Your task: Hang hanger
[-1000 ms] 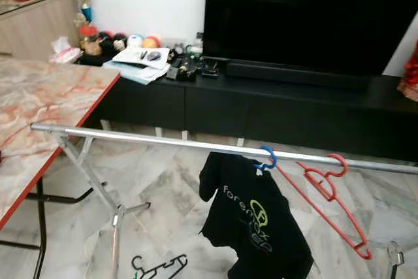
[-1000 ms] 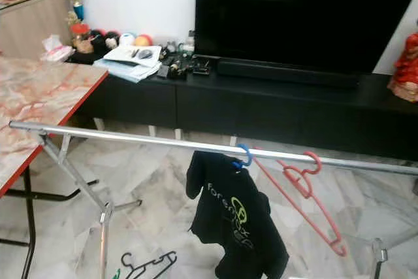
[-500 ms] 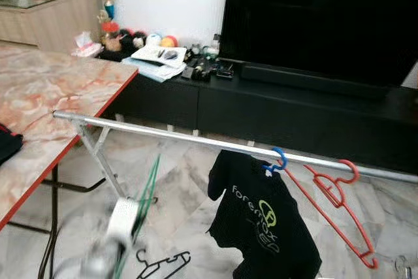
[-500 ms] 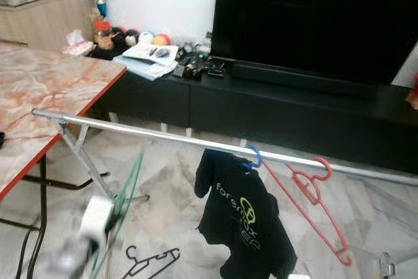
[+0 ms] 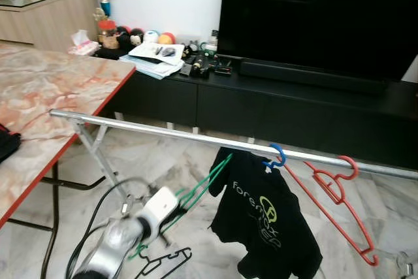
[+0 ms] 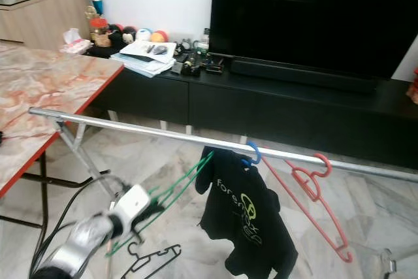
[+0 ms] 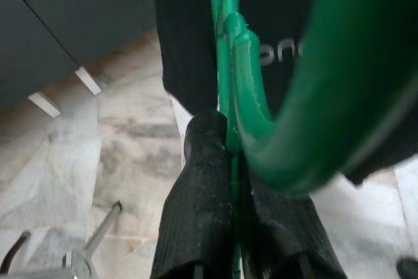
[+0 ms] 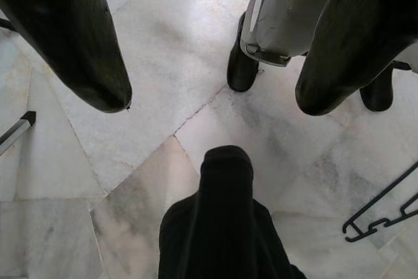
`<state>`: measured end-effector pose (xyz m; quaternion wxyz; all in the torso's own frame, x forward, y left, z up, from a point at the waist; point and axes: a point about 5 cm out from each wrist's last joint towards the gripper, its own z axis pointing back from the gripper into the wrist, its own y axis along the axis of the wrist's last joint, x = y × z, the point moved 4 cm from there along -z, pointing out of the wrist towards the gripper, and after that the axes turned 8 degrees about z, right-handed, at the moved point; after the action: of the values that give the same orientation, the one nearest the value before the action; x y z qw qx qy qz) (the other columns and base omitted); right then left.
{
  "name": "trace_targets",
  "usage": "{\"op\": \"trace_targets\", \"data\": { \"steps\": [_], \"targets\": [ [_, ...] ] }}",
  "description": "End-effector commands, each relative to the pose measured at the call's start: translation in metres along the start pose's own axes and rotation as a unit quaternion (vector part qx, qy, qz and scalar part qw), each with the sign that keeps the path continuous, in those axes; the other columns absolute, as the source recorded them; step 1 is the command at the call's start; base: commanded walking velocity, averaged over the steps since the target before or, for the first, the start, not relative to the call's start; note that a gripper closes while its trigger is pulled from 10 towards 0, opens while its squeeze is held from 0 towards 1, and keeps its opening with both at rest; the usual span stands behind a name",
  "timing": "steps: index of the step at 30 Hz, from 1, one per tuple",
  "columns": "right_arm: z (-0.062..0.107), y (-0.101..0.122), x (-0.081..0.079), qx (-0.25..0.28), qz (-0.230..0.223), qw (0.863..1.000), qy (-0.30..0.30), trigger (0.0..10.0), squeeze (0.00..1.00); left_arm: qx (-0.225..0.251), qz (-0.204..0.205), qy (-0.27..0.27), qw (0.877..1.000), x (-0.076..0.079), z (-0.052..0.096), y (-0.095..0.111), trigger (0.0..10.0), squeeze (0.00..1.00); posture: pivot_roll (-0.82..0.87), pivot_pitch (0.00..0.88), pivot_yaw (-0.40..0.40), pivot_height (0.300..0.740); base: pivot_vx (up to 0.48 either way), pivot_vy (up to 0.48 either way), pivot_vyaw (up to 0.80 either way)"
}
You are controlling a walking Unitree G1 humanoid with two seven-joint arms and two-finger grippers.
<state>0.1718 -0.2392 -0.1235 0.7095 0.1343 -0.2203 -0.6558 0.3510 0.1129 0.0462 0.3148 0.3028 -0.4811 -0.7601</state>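
Left gripper, raised below and in front of the rack rail, its fingers clenched on a green hanger. The wrist view shows the two black fingers pressed together with the green plastic pinched between them, near a curved part of the hanger that arcs close past the lens; exactly which part of the hanger is pinched cannot be told. The hold, near the middle of the hanger, appears chosen so that the far end stays free to meet the rail. The hanger's long axis runs obliquely, from below the gripper up and to the robot's right, its upper end lying just beside the shoulder of the black T-shirt and just under the rail; whether it touches either is not resolvable. The T-shirt hangs from a blue hook on the rail, and an empty red hanger hangs further right, so free rail lies mainly to the left of the shirt. The green hanger is judged not yet hung: it is carried by the gripper alone, and its hook would need to rise over the rail. A black hanger lies on the marble floor beneath the arm. Right gripper, idle, points down at the floor with its fingers spread apart and empty. The marble tabletop stands to the left, clear of the rack.
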Motion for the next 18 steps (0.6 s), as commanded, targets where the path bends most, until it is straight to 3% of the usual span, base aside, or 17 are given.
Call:
{"op": "trace_targets", "data": {
  "steps": [1, 10, 18],
  "targets": [
    [0.000, 0.000, 0.002, 0.002, -0.002, 1.000, -0.004, 10.0, 0.00, -0.007, 0.015, 0.014, 1.000, -0.004, -0.009, 0.009, 10.0, 0.00, 0.08, 0.000, -0.040, 0.740, 0.000, 0.000, 0.00],
    [0.000, 0.000, 0.000, 0.000, -0.009, 1.000, -0.007, 10.0, 0.00, -0.015, 0.045, 0.043, 0.998, -0.010, -0.027, 0.033, 10.0, 0.00, 0.07, 0.000, -0.021, 0.740, 0.000, 0.000, 0.00],
    [0.000, -0.001, -0.003, -0.001, -0.015, 1.000, -0.006, 10.0, 0.00, 0.005, 0.091, 0.110, 0.990, -0.030, -0.036, 0.058, 10.0, 0.00, 0.04, 0.000, -0.003, 0.740, 0.000, 0.000, 0.00]
  ]
}}
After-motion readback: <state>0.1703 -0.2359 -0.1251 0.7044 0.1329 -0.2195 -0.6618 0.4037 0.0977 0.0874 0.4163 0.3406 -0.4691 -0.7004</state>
